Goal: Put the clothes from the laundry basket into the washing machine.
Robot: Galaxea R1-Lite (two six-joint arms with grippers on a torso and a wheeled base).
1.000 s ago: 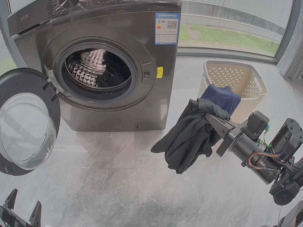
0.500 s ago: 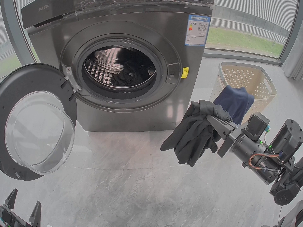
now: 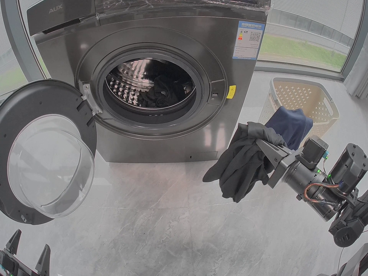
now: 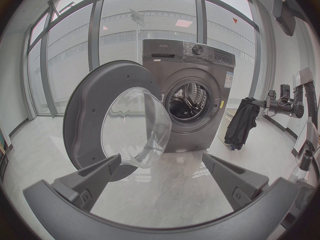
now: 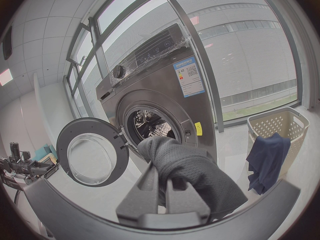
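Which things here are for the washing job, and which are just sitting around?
For the job: washing machine, laundry basket, grey garment in the right claw, navy garment on the basket rim.
Just there: open left claw, window.

On my feed the right arm is matte black with a cylindrical wrist housing. An orange cable loops along it, green LEDs are lit, and a boxy black module sits on top. Right gripper: dark grey wedge fingers on an angular mount. Left gripper: same tapered fingers, one screw at each base, curved grey bar.
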